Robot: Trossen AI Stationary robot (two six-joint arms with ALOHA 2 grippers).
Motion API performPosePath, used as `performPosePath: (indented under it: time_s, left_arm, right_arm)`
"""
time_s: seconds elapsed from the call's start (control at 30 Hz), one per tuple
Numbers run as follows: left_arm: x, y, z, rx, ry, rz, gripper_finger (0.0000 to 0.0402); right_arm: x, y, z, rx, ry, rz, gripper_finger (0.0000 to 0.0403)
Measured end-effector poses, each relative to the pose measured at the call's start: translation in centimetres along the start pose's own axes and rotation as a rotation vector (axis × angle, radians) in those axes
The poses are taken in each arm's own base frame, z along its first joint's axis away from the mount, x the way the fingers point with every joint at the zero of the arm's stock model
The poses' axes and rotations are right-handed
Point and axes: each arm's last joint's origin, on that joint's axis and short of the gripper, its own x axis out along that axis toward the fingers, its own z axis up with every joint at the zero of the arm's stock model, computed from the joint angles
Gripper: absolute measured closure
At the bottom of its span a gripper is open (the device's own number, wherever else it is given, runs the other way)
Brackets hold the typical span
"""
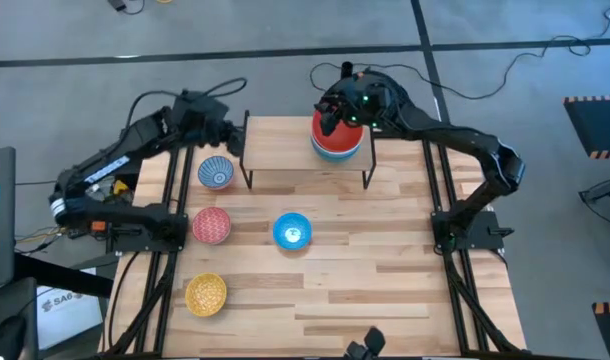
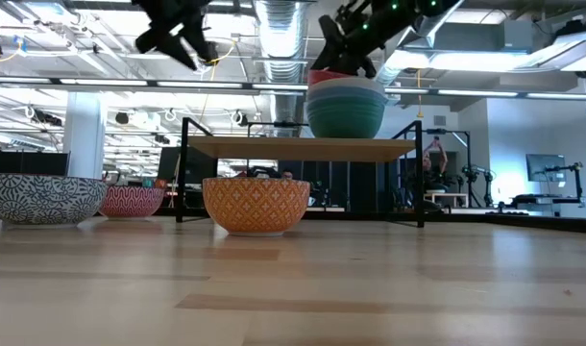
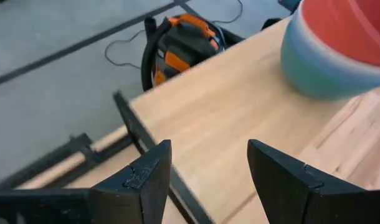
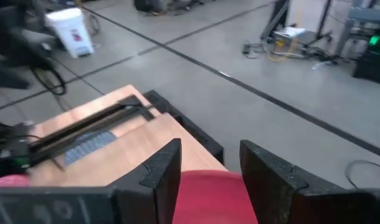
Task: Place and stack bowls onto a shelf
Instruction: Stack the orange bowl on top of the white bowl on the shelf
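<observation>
Shelf (image 1: pixel 305 168) at the far edge of the tabletop (image 1: pixel 385 270), carrying a stack of bowls (image 1: pixel 336 140) on its right half, a red bowl (image 1: pixel 335 128) uppermost. The right claw (image 1: pixel 332 115) hovered directly over the stack, its fingers apart and straddling the red bowl's rim, apparently gripping nothing. The left claw (image 1: pixel 232 135) hung above the shelf's bare left end, fingers likewise apart and empty. Four bowls stood loose on the tabletop: a blue-and-white patterned bowl (image 1: pixel 216 174) just beside the shelf's left legs, a pink patterned bowl (image 1: pixel 211 225) nearer the front, a light blue bowl (image 1: pixel 292 231) toward the middle, and a yellow bowl (image 1: pixel 206 294) closest to the front edge. The bowls appeared small, rigid and smooth-walled, probably light but slippery, and liable to chip if dropped. A hold across the rim, one finger inside the wall and one outside, seemed soundest. The stack stood tall and might topple if nudged sideways.
</observation>
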Motion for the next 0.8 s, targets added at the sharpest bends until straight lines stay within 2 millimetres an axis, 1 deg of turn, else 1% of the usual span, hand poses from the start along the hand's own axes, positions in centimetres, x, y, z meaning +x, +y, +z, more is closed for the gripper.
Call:
performPosePath:
  time_s: [0.1, 0.2, 0.4, 0.47, 0.67, 0.73, 0.8]
  left_arm:
    - [-0.2, 0.6, -2.0, -0.038, 0.010, 0.002, 0.0207]
    - [-0.5, 1.0, -3.3, -0.068, 0.023, 0.002, 0.0207]
    - [-1.2, 1.0, -4.9, -0.095, 0.031, -0.015, 0.0207]
    - [-1.4, 1.0, -5.1, -0.101, 0.026, -0.018, 0.0207]
    - [-1.8, 0.6, -5.2, -0.104, 0.017, -0.030, 0.0207]
    - [-2.0, 0.4, -5.3, -0.102, 0.015, -0.042, 0.0207]
    - [-2.3, 0.1, -5.4, -0.101, 0.010, -0.060, 0.0207]
  right_arm:
    - [0.8, -0.4, -0.5, 0.006, 0.016, -0.018, 0.0216]
    - [1.6, -0.6, -1.6, 0.022, 0.086, -0.029, 0.0216]
    - [1.3, 0.5, -2.2, 0.000, 0.147, -0.027, 0.0216]
    - [0.8, 0.8, -2.0, -0.025, 0.133, -0.045, 0.0216]
    - [-1.3, 1.5, 0.3, -0.030, 0.048, -0.043, 0.0216]
    - [-2.5, 1.9, 0.7, -0.035, 0.050, -0.032, 0.0216]
    - [-3.5, 2.2, 0.3, -0.030, 0.069, -0.033, 0.0216]
